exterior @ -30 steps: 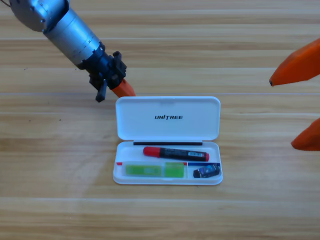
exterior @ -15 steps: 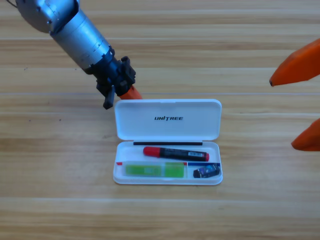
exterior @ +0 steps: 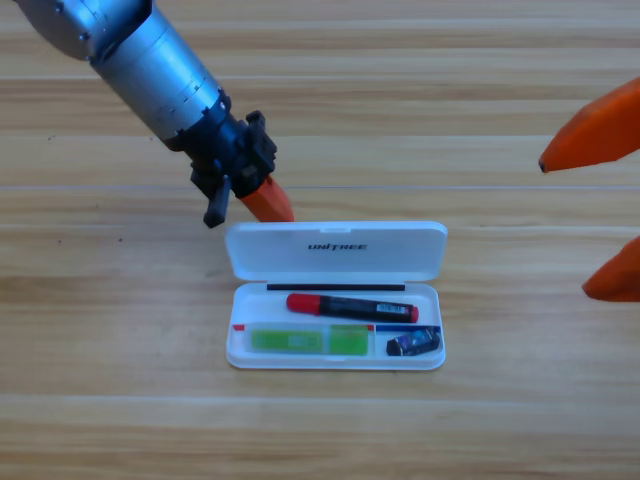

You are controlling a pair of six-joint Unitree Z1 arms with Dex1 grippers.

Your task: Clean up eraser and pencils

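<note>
- The eraser [exterior: 414, 344], a small dark block with a blue patch, lies in the lower right compartment of the white case [exterior: 335, 361].
- The black pen [exterior: 352, 307], a long smooth stick with a red cap at its left end and a white label near its right end, lies lengthwise in the case's upper tray.
- The lime-green pen [exterior: 308, 341], shorter and glossy, lies in the lower left compartment, just left of the eraser.
- The case is a rounded rectangle of smooth white plastic; its hinged lid [exterior: 336, 250] is tilted partway over the tray and carries the word "UNITREE".
- The left claw [exterior: 268, 203], black with orange jaws, points down at the upper left corner of the lid, its orange tip touching or just behind the lid's edge; whether its jaws are spread or closed cannot be told.
- Its grey metal arm [exterior: 150, 62] slants up to the upper left of the case.
- The right claw [exterior: 600, 210] waits well to the right of the case, two smooth orange jaws held wide apart with nothing between them.
- The worktop [exterior: 120, 400] is pale wood with lengthwise grain.
</note>
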